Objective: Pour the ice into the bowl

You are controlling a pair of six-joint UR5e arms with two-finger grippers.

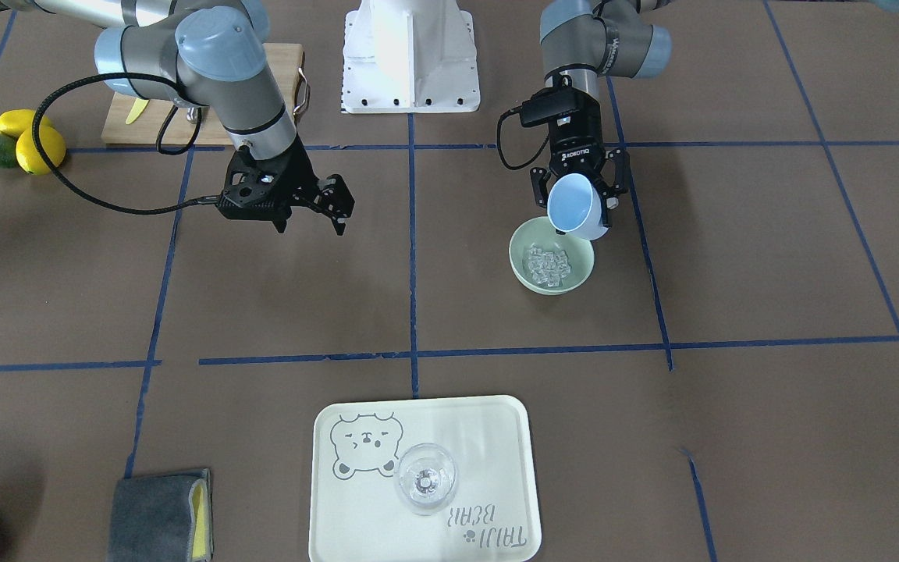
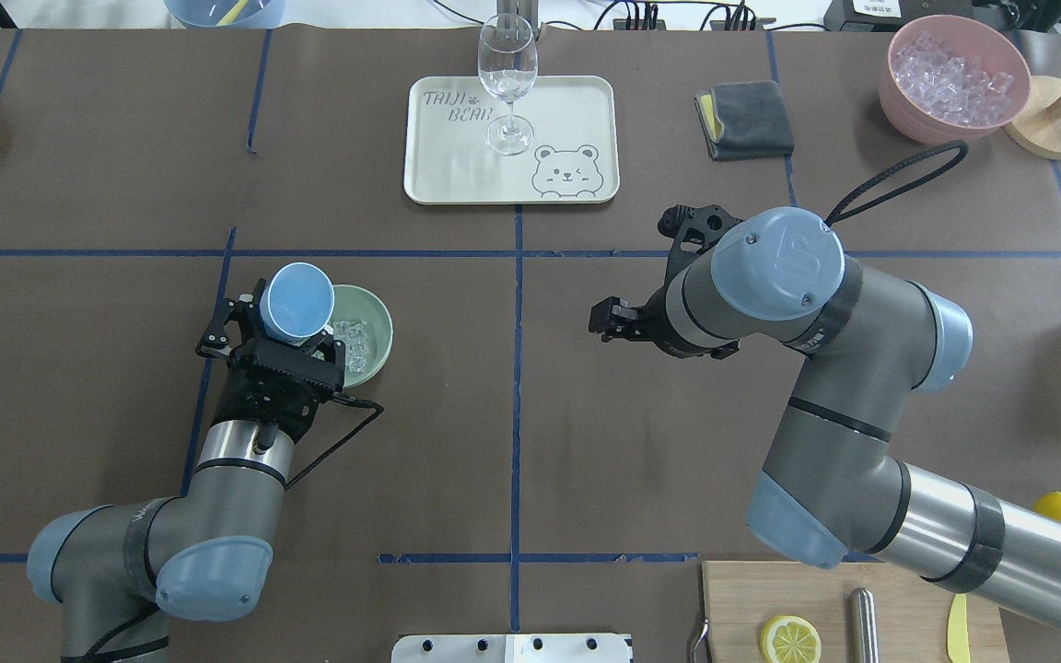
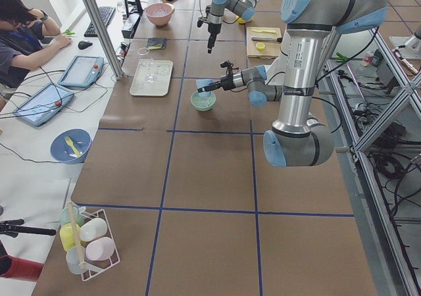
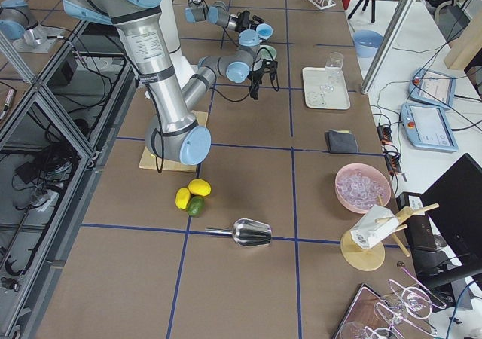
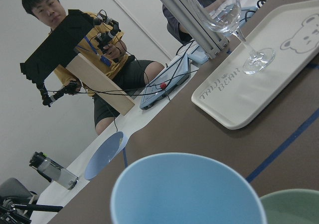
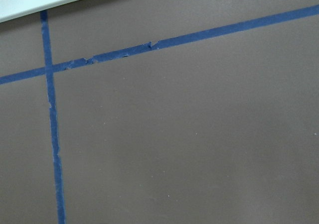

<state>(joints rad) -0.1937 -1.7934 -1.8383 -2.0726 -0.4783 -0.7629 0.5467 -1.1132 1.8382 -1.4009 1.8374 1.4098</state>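
The pale mint-green bowl (image 1: 524,238) stands on the brown table and holds a small heap of clear ice cubes (image 1: 547,264). My left gripper (image 1: 579,195) is shut on a light blue cup (image 1: 572,209), tilted just above the bowl's robot-side rim; the cup's inside looks bare. The overhead view shows the cup (image 2: 296,302), the bowl (image 2: 381,318) and the ice (image 2: 355,341). The left wrist view shows the cup's rim (image 5: 184,194) and an edge of the bowl (image 5: 294,206). My right gripper (image 1: 313,215) hovers open and empty over the bare table.
A cream tray (image 1: 496,437) with a wine glass (image 1: 426,476) sits at the far side. A pink container of ice (image 2: 950,74), a grey cloth (image 1: 161,515), a cutting board (image 1: 278,70) and lemons (image 1: 36,140) lie on my right side.
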